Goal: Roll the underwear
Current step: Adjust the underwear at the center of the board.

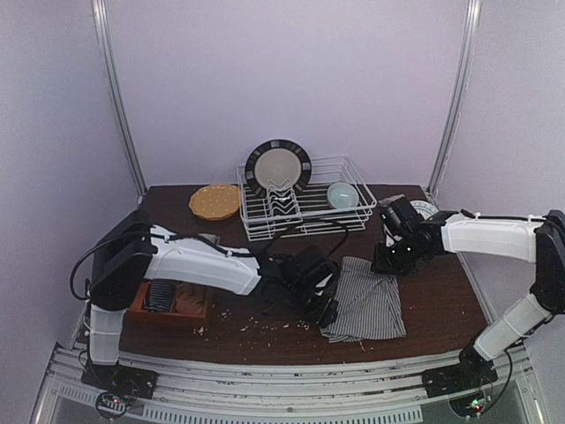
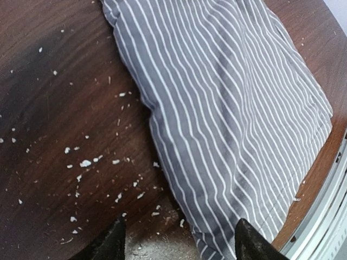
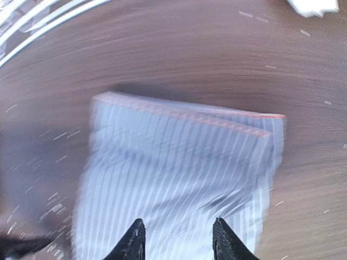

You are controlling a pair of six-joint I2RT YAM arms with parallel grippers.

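One piece of underwear [image 1: 366, 305], dark grey with fine white stripes, lies flat on the brown table near its front edge. My left gripper [image 1: 325, 305] hovers at its left edge. In the left wrist view the striped underwear [image 2: 227, 108] fills the right half, and the left gripper [image 2: 181, 241] is open with the cloth's near corner between the fingertips, ungripped. My right gripper [image 1: 386, 262] is over the cloth's far end. The right wrist view is blurred: the underwear [image 3: 179, 157] shows an orange-red hem, and the right gripper [image 3: 178, 233] stands open above it.
A white wire dish rack [image 1: 305, 208] at the back holds a black-rimmed plate [image 1: 278, 166] and a teal bowl [image 1: 342, 194]. A yellow plate [image 1: 214, 201] lies beside it. A wooden box [image 1: 172, 305] sits at the left. Pale crumbs [image 1: 265, 327] dot the table front.
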